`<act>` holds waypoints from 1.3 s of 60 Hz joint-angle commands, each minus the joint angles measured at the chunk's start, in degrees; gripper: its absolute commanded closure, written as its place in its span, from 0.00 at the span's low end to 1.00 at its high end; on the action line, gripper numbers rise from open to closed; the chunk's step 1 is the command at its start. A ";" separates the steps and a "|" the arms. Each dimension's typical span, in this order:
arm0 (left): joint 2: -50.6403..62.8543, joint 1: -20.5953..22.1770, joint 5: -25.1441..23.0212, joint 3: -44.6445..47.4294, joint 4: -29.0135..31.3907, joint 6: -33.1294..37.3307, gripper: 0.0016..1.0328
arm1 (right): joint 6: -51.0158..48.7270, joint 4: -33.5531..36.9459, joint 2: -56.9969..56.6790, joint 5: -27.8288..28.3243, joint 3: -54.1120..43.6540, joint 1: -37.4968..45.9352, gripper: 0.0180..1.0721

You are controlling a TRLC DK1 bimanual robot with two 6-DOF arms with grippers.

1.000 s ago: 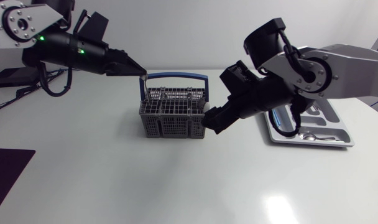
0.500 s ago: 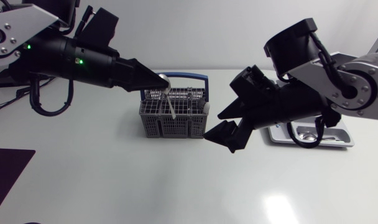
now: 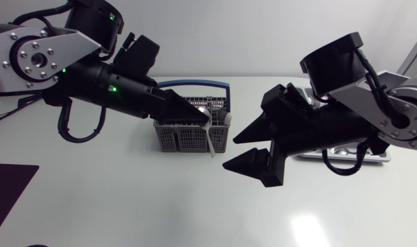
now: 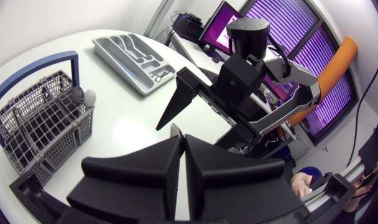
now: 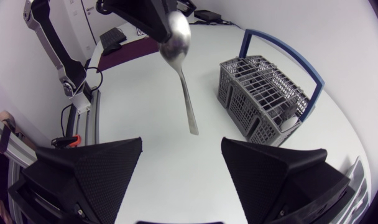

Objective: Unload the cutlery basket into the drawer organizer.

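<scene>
**Head view.** The left gripper (image 3: pixel 195 114) is clamped on the bowl end of a silver spoon (image 3: pixel 210 136), which it holds over the right end of the grey cutlery basket (image 3: pixel 177 137); the basket has a blue handle. The spoon's long axis runs steeply down, with the handle tip lowest, off the basket's right corner. The right gripper (image 3: pixel 245 152) is spread wide near that tip and does not touch it. The drawer organizer (image 3: pixel 378 156) is largely covered by the right arm.

**Left wrist view.** The left gripper's fingers are pressed nearly together, and only a thin sliver of the spoon shows between them. The basket and the organizer lie well apart on the table. Small pale items in the basket cannot be identified.

**Right wrist view.** The spoon hangs ahead of the right gripper's spread fingers, bowl uppermost and handle tilted down toward the table. The left gripper's hold on the bowl is in view near the top.
</scene>
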State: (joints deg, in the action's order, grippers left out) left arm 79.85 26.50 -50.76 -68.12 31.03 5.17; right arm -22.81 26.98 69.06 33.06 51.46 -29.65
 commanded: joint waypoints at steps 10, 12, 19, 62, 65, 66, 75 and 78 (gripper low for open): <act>2.32 1.18 -4.43 1.06 -0.26 0.37 0.97 | -0.57 -3.60 -0.85 0.69 -1.63 -2.34 0.26; 2.59 1.36 -4.70 1.06 -0.26 0.19 0.96 | -0.48 -4.31 -0.77 0.60 -1.72 -2.61 0.28; 3.11 1.80 -4.96 1.06 -0.26 0.02 0.96 | -0.04 -5.89 -0.33 0.52 -1.72 -3.13 0.38; 2.67 1.71 -7.77 0.71 -0.26 -1.39 0.97 | 1.01 -10.20 2.93 -1.15 -2.77 -4.72 0.76; 2.59 1.71 -7.77 0.79 -0.26 -1.39 0.97 | 1.01 -10.46 2.66 -1.51 -2.86 -4.98 0.83; 2.59 1.62 -7.86 0.79 -0.26 -1.39 0.97 | 1.01 -10.55 2.66 -1.51 -2.95 -5.07 0.85; 2.50 1.54 -7.77 1.14 -0.26 -1.21 0.96 | 0.92 -11.51 1.87 -3.00 -3.83 -5.24 0.95; 2.50 1.45 -7.77 1.14 -0.26 -1.13 0.97 | 0.92 -11.43 1.69 -3.44 -4.09 -5.24 0.95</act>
State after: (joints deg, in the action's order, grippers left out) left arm 82.35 28.10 -57.17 -68.12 30.98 4.49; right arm -22.50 16.03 71.31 30.65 49.06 -34.52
